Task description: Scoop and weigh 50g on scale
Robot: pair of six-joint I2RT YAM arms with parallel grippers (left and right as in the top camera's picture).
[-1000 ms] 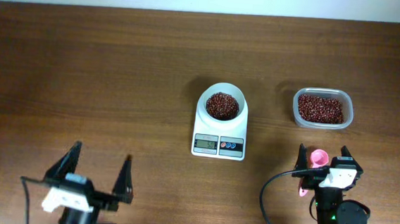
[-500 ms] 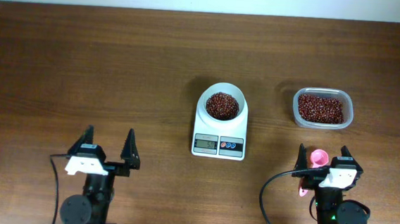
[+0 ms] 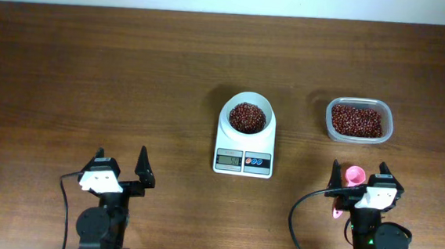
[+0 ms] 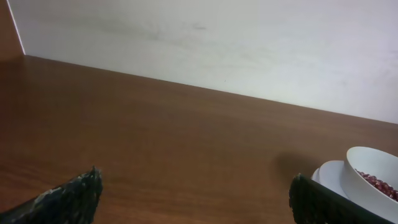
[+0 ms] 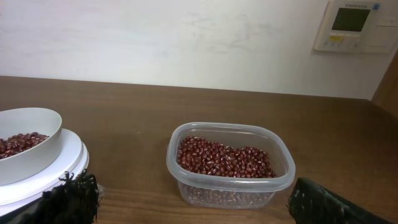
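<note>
Scale (image 3: 244, 146): middle of worktop (image 3: 132, 71), readout side toward the arms, well apart from both claws.
Bowl (image 3: 249, 98): white, round, seated on the scale, with a shallow heap of red beans (image 3: 247, 118) inside.
Display (image 3: 228, 161): digits too small to read, weight unknown.
Tub (image 3: 361, 102): clear plastic, right of the scale and apart from it, well stocked with beans.
Scoop (image 3: 352, 175): pink, near the right front edge, showing between the fingers of the right claw; cannot tell whether touching them.
Right claw (image 3: 358, 175): spread to full width, no grip evident, facing the tub with the scale's edge to its left.
Left claw (image 3: 121, 160): spread to full width, empty, low at the front left, bowl just in sight at its right.
Step in hand (judged): bowl already loaded, both arms low at the front edge; likely a check of the reading, then a top-up or nothing more.
Doing it well (judged): read before adding; if short, close on the scoop's handle squarely, take a small load from the tub, tip over the bowl's centre a few beans at a time.
Risk (judged): touching bowl or scale falsifies the reading; a heaped scoop overshoots or spills.
</note>
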